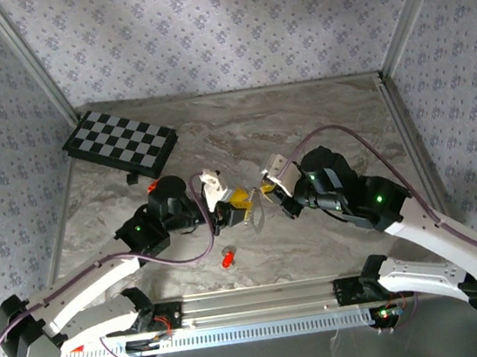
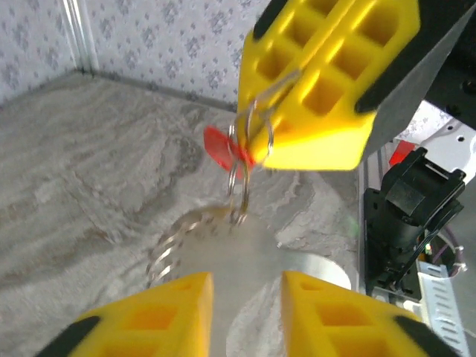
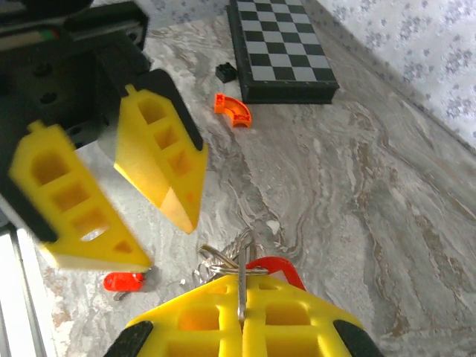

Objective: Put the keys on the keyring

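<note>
Silvery keyring (image 3: pixel 219 259) and red key (image 2: pixel 219 149) in right gripper (image 3: pixel 242 297)

The table (image 1: pixel 319 124) looks like smooth marbled stone or laminate with a dull sheen. The walls (image 1: pixel 201 25) look like matt printed paper or cloth. The chessboard (image 1: pixel 120 144) at upper left has a glossy, hard finish. The right gripper (image 3: pixel 242 286) and the left gripper (image 2: pixel 245 286) have fingers (image 2: pixel 320 82) of matt yellow plastic, moulded with hollow cells and edged in black. The keyring (image 2: pixel 169 239) is thin, bright, gleaming metal. The key (image 2: pixel 218 147) has a shiny red plastic head, as does the other key (image 3: pixel 123 281). The rail (image 1: pixel 264 303) at the bottom is pale ribbed metal.
</note>
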Motion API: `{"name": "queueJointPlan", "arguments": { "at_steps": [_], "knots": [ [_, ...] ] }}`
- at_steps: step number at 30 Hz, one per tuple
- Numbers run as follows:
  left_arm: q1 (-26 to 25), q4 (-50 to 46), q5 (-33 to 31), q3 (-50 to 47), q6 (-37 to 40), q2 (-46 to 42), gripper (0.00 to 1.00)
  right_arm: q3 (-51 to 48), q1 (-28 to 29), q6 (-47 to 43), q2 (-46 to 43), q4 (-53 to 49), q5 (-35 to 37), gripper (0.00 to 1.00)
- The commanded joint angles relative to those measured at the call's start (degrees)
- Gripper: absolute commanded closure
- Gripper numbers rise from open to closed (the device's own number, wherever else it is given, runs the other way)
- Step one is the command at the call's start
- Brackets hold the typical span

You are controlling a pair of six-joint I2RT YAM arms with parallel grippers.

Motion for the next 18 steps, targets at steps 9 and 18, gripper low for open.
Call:
{"name": "queueJointPlan", "arguments": {
  "at_steps": [9, 18],
  "knots": [
    [0.3, 1.9, -13.7, -7.0, -9.9, -3.3, 0.54, -8.2, -6.7, 7.0, 3.9, 2.8, -0.2, 1.0],
    [1.4, -4.0, -18.3, -9.4, -12.1, -7.2, 0.51, -11.4, -8.1, 7.8, 9.1, 8.5, -1.7, 1.0]
  ]
}}
